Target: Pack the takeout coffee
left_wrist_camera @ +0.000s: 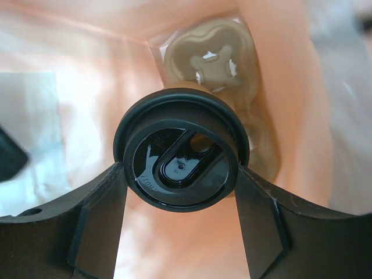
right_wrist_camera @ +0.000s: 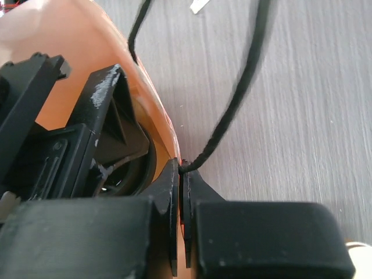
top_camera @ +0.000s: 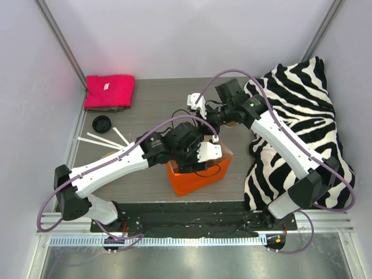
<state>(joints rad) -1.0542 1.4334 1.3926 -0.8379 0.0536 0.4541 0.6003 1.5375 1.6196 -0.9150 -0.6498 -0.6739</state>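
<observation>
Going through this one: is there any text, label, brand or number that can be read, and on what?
None can be read.
takeout coffee lid: raised lettering near its left inner rim, too blurred to read.
red cloth: small white tag, too small to read.
orange bag: no print shows.

I am reaching my left arm (top_camera: pixel 110 165) forward and across toward my right, wrist tipped downward. My left gripper (left_wrist_camera: pixel 180 171) is clamping the coffee (left_wrist_camera: pixel 174 113) by its lid, one finger on each side. I am bending my right arm (top_camera: pixel 279 139) forward, then doubling it back. My right gripper (right_wrist_camera: pixel 181 174) is pinching the bag (right_wrist_camera: pixel 160 116) rim, jaws nearly touching.
</observation>
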